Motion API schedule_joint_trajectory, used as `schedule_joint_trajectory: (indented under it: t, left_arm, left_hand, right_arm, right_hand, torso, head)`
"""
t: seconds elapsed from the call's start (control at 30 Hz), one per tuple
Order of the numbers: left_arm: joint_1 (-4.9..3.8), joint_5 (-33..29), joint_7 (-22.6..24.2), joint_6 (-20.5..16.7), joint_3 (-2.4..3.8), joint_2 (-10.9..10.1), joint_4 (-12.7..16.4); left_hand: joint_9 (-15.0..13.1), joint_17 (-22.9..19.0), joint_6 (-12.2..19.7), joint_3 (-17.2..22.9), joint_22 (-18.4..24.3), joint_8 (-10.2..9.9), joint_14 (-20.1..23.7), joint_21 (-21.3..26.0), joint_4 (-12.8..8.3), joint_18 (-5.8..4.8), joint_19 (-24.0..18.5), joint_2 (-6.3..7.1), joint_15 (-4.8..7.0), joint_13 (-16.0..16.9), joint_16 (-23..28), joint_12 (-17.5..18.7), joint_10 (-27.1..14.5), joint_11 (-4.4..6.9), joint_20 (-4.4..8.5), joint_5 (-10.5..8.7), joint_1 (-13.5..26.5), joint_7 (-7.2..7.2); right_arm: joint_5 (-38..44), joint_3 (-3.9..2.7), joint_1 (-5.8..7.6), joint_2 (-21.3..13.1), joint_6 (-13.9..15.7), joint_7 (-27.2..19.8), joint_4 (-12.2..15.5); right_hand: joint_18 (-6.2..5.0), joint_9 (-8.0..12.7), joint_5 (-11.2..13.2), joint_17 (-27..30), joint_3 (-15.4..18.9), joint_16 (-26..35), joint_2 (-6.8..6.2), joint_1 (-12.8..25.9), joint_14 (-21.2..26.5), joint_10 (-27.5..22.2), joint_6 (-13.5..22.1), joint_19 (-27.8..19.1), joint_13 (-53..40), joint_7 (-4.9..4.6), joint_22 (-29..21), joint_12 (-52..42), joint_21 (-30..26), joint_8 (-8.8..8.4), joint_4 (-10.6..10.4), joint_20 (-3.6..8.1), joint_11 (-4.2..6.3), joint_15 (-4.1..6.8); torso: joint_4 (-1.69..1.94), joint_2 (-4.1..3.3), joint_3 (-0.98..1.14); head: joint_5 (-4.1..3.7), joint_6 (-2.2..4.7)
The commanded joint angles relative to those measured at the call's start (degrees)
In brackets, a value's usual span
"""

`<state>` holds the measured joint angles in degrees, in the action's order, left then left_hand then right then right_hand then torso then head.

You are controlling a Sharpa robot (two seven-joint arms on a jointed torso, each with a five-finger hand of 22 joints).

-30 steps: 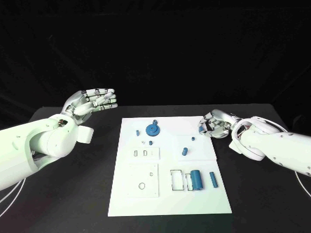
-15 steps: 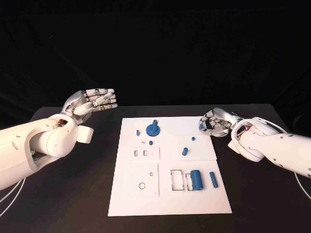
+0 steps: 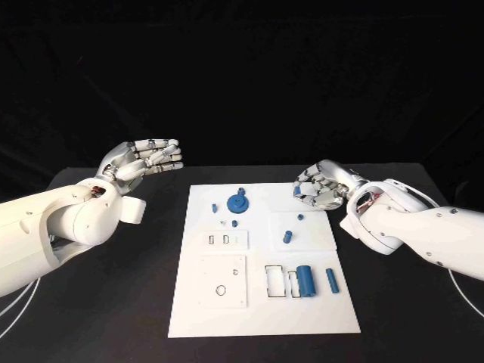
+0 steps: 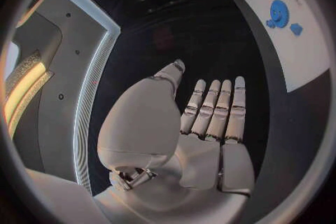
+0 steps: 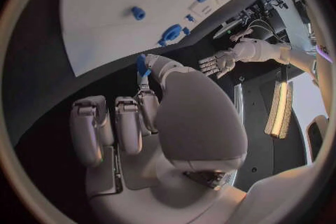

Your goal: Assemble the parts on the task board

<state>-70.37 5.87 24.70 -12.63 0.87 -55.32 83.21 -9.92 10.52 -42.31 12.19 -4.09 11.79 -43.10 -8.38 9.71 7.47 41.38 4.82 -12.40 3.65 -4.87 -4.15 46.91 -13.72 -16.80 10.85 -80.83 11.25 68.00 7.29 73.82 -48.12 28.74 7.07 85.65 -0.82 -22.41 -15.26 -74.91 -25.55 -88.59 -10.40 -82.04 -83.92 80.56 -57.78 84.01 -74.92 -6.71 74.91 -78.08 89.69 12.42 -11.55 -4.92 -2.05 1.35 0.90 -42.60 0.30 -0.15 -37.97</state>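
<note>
In the head view our right hand [image 3: 321, 189] hovers over the upper right corner of the white task board [image 3: 264, 310], fingers curled round a small blue part, presumably lifted to carry to its seat, while our left hand [image 3: 146, 157] waits at upper left off the board, fingers released and holding nothing. In the left wrist view, that palm lies flat with straight fingers [image 4: 210, 115]. The right wrist view shows the small blue part [image 5: 142, 64] pinched at our fingertips, with the blue gear [image 5: 171, 33] on the board beyond.
</note>
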Motion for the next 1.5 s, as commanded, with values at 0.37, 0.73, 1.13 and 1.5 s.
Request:
schedule_joint_trajectory:
  t: [0.37, 0.73, 1.13, 1.5]
  left_arm:
    - [-0.03, -0.07, -0.17, 1.32, -0.05, 0.69, -0.02]
    - [0.00, -0.07, -0.47, 1.55, -0.12, 1.16, 0.17]
    - [0.00, -0.07, -0.64, 1.69, -0.14, 1.07, 0.73]
    - [0.00, -0.06, -0.79, 1.85, -0.14, 0.98, 0.99]
  left_hand:
    - [0.06, -0.04, -0.40, 0.10, 0.00, 0.29, -0.27, -0.25, -0.26, 1.16, 0.40, 0.05, 0.19, 0.04, -0.18, -0.32, 0.45, -0.02, 0.16, 0.16, -0.62, 4.79]
    - [0.05, -0.10, -0.46, 0.15, 0.01, 0.33, -0.16, -0.24, -0.30, 1.16, 0.42, 0.02, 0.20, 0.05, -0.17, -0.36, 0.54, 0.00, 0.17, 0.17, -0.67, 4.77]
    - [0.06, -0.16, -0.52, 0.19, 0.02, 0.38, -0.05, -0.22, -0.34, 1.17, 0.44, 0.02, 0.21, 0.06, -0.15, -0.40, 0.63, 0.02, 0.16, 0.16, -0.68, 4.76]
    - [0.06, -0.16, -0.52, 0.19, 0.02, 0.38, -0.05, -0.22, -0.34, 1.17, 0.44, 0.02, 0.21, 0.06, -0.15, -0.40, 0.63, 0.02, 0.16, 0.16, -0.68, 4.76]
  right_arm:
    - [7.65, 0.25, -0.66, 5.22, 2.44, 12.56, 10.13]
    - [12.15, 0.78, -3.07, 10.53, 1.43, 18.04, 10.75]
    - [14.65, 1.09, -6.00, 14.85, 1.25, 20.08, 7.95]
    - [18.05, 1.26, -6.91, 16.55, 1.21, 20.44, 6.56]
  right_hand:
    - [0.82, -0.15, 0.17, -12.54, -0.66, 0.02, 0.72, 0.57, -5.45, -0.16, 0.06, 5.99, -4.34, -0.17, 15.09, 0.65, 0.31, 0.52, -0.11, 0.41, -0.18, 0.32]
    - [0.82, -0.23, 0.15, -12.36, -0.75, 0.12, 0.75, 0.64, -5.40, -0.12, -0.02, 5.99, -4.36, -0.18, 15.09, 0.64, 0.31, 0.70, -0.01, 0.38, -0.20, 0.29]
    - [0.82, -0.34, 0.44, -12.21, -0.68, 0.21, 0.60, 1.21, -5.37, -0.03, -0.04, 5.99, -4.38, -0.18, 15.09, 0.62, 0.31, 1.00, -0.05, 0.32, -0.23, 0.24]
    - [0.82, -0.45, 0.40, -12.21, -0.32, 0.22, -0.30, 2.13, -5.38, 0.03, 0.15, 5.99, -4.40, -0.20, 15.09, 0.63, 0.31, 1.36, 0.00, 0.28, -0.25, 0.22]
  torso:
    - [0.07, 0.01, -0.05]
    - [-0.01, -0.10, -0.04]
    - [0.17, -0.11, 0.02]
    - [-0.03, -0.11, 0.03]
  head:
    - [0.53, -0.07]
    - [0.76, -0.50]
    - [0.92, -1.15]
    - [1.20, -1.57]
